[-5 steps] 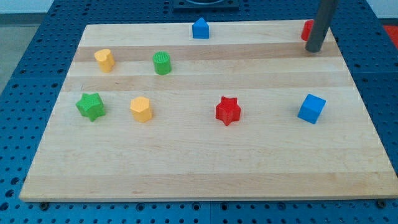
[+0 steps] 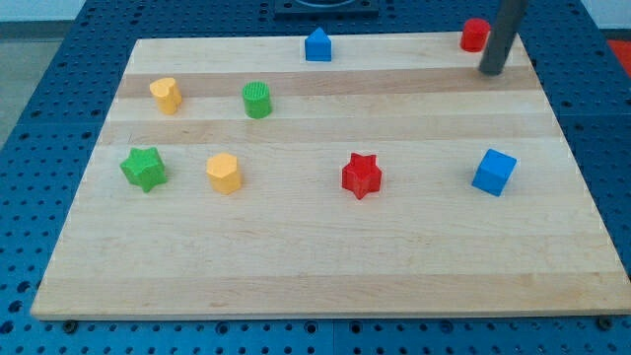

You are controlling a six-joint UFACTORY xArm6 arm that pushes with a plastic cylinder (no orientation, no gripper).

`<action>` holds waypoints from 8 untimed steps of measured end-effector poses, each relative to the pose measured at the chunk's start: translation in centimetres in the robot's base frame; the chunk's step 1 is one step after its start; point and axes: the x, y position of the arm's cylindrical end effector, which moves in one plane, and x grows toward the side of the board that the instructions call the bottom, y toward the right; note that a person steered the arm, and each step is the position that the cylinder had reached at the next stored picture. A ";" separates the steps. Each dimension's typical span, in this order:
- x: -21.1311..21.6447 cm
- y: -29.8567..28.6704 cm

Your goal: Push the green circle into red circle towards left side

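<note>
The pale wooden board (image 2: 325,256) is lying on a blue perforated table (image 2: 59,99). The green circle (image 2: 257,100) is showing ridged stripes; the red circle (image 2: 474,35) is looking plain.

Blue cube (image 2: 494,173), red star (image 2: 361,176), green star (image 2: 144,168), two yellow blocks (image 2: 224,173), wooden board (image 2: 296,266).

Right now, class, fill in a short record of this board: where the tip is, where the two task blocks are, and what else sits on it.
tip: my tip at the view's top right, just right of and below the red circle, whether touching cannot be told
red circle: top right edge of the board
green circle: upper left, far from the red circle
board: wooden
other blocks: blue house-shaped block; yellow heart; green star; yellow hexagon; red star; blue cube
</note>
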 end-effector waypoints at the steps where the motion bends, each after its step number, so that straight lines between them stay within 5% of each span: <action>1: 2.7 -9.3; 3: 8.7 -27.3; 4: 7.9 -35.9; 5: 5.2 -35.2; 7: 3.4 -20.2; 8: 3.6 -19.3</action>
